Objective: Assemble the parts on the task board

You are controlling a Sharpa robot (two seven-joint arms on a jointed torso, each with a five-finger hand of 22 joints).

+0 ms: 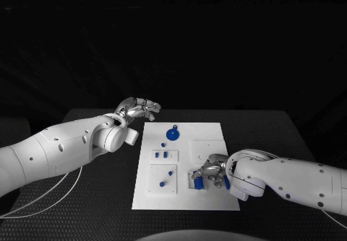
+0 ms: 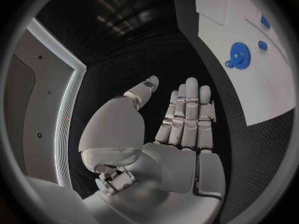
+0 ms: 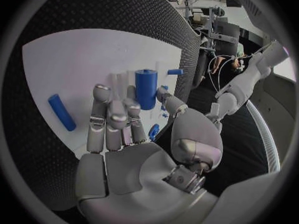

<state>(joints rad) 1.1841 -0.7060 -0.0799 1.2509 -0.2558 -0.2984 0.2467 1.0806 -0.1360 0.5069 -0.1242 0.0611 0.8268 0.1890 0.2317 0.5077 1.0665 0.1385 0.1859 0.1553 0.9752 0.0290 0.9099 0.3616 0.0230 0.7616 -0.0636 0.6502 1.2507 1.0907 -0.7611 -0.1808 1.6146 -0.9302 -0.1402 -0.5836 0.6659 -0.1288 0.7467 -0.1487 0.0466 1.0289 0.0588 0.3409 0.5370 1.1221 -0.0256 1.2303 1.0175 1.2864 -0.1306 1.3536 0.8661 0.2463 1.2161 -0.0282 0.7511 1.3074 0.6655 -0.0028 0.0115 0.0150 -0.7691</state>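
Over the task board's near right corner: right hand, fingers curled, nothing held; blue cylinder on its side between its thumb and fingers, blue rod lying flat beside it. Off the board's far left corner, above black table: left hand, fingers straight, holding nothing. Blue gear on the board's far half; small blue pieces mid-board. Bare table on both sides.

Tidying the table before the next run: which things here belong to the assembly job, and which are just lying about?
Job:
white task board
round blue gear-like part
blue cylinder lying on its side
blue rod lying flat
small blue pegs

Lying about:
white cable on the black table
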